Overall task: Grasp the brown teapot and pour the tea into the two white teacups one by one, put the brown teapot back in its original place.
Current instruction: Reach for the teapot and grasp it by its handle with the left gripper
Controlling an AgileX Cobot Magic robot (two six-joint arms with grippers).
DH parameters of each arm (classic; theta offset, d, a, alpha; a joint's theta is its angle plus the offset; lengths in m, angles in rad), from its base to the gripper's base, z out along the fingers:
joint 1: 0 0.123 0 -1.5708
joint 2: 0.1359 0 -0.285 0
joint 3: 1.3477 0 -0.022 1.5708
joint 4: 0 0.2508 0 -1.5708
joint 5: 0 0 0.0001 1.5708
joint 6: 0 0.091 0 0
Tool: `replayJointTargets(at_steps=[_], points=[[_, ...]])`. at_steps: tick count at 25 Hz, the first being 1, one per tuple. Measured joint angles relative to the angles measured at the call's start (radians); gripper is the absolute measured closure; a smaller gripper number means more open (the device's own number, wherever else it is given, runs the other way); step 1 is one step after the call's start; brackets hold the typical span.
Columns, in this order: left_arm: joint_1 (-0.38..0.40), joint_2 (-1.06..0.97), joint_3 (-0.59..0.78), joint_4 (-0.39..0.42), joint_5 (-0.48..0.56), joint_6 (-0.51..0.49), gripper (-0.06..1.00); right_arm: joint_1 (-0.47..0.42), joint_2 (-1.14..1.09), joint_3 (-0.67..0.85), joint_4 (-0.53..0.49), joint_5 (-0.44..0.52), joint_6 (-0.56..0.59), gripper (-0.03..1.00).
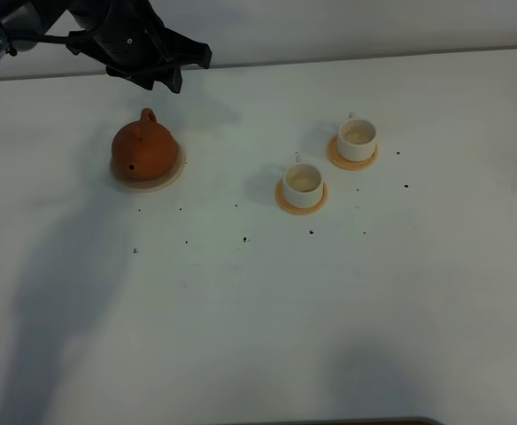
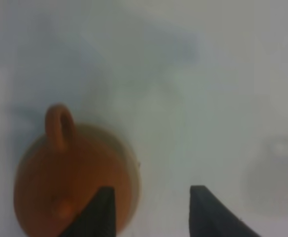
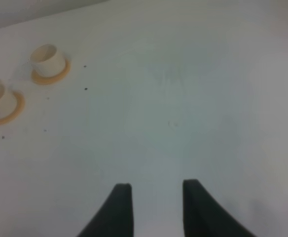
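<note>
My left gripper (image 2: 151, 193) is spread and empty, hanging just behind the brown teapot (image 1: 143, 149), which sits on its saucer (image 1: 175, 173). The loop handle (image 2: 60, 126) faces away, spout toward me. The right gripper (image 3: 153, 190), spread too, is nowhere near.

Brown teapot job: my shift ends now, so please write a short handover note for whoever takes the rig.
Left gripper: open, empty, poised by the brown teapot.
Right gripper: open, empty, over bare table.
The teapot sits upright on its beige saucer; near teacup and far teacup stand on orange coasters to its right.
Done: unclear; both cups look tan inside, tea or not I cannot tell.
Left: if unpoured, grasp the teapot, fill each cup, return it to the saucer.
</note>
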State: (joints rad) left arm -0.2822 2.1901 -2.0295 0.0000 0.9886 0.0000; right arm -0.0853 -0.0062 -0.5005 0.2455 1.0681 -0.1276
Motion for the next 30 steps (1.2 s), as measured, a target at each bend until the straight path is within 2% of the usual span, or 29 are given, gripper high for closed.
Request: replayJointTargets(at_steps=[16, 22, 30], points=[[0.0, 0.089, -0.008, 0.033, -0.077, -0.063, 0.58, 0.0, 0.008, 0.0, 0.0, -0.003, 0.001, 0.73], [0.003, 0.091, -0.008, 0.034, -0.093, -0.058, 0.5, 0.0, 0.008, 0.0, 0.0, -0.003, 0.001, 0.73], [0.091, 0.127, -0.008, 0.037, -0.097, -0.084, 0.48, 0.0, 0.008, 0.005, 0.0, -0.004, 0.001, 0.73]])
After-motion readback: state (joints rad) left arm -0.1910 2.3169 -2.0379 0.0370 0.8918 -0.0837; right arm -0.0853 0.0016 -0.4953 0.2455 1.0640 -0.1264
